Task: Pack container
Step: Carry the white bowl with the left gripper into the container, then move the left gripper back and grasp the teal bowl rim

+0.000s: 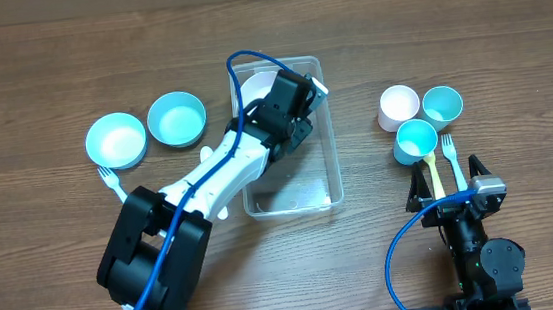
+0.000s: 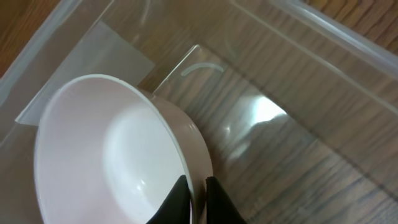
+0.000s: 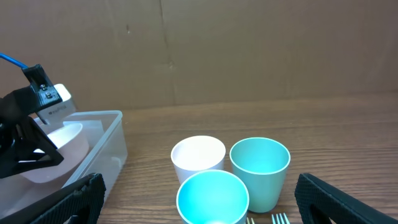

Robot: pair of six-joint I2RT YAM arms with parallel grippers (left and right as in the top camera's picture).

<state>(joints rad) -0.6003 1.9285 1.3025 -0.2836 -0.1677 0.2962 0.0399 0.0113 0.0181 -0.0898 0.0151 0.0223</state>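
Table (image 1: 37, 55): brown wood, bearing everything else.
Left arm (image 1: 213, 171): white, trailing a blue cable, stretched from the near-left base up and right, across the container's left long side and into it.
Container (image 1: 335, 160): clear tub, mid-table, long side running away from the bases; between the bowls at left and the cups at right, well apart from both.
Right arm (image 1: 480, 248): black, low at the near-right edge, pointed toward the cups.
Left gripper (image 2: 198, 194): inside the container's far end, jaws pinched narrow on the rim of the pink bowl (image 2: 118, 155), one finger inside the rim, one outside.
Pink bowl: within the walls at the far end, mouth up, a little tilted; touching the floor or not, cannot tell.
Right gripper (image 1: 447, 185): jaws spread wide, holding nothing; from above, two fork handles between the fingers.
Pale bowl (image 1: 116, 140) and blue bowl (image 1: 176, 119): left of the container, side by side, just apart.
Pink cup (image 1: 399, 106), teal cup (image 1: 443, 105), blue cup (image 1: 416, 141): upright, clustered at right, blue cup nearest the right gripper.
White fork (image 1: 110, 180): just beside the pale bowl, near side.
Yellow fork (image 1: 432, 173) and pale-green fork (image 1: 450, 155): side by side, tines toward the cups, on the near side of the blue cup
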